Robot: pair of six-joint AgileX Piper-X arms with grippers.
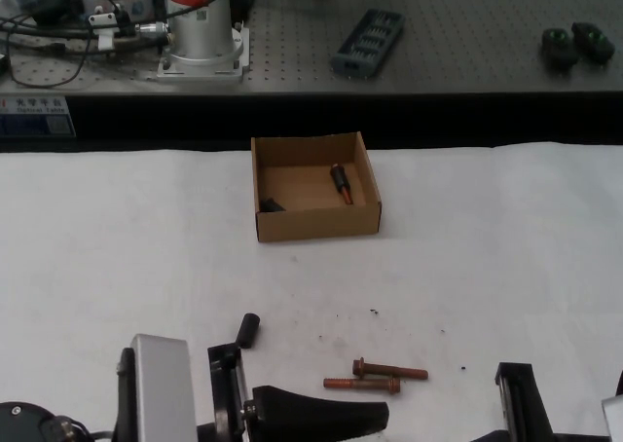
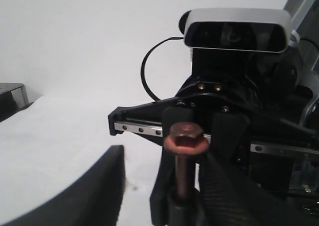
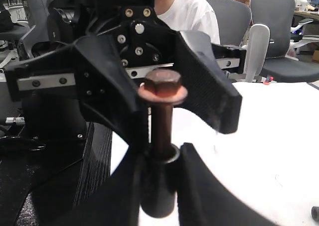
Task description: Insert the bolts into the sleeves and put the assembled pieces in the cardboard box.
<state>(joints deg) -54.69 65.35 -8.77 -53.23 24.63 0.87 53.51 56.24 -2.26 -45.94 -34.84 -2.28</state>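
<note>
One bolt (image 3: 162, 116) seated in sleeve (image 3: 157, 196) over worktop (image 1: 117, 247) near edge; right pincer (image 3: 160, 159) clamped on sleeve, left pincer (image 2: 163, 154) apart around head. Insertion looks done, next I'd carry it to cardboard box (image 1: 316, 223).

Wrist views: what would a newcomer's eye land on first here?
A copper bolt stands in a black sleeve clamped by the right gripper, with the left gripper open on either side of the bolt's head. On the bench, the box already holds one assembled piece, and two loose bolts lie nearer the camera.

Two loose bolts (image 1: 389, 370) near the cardboard box (image 1: 316, 224)
</note>
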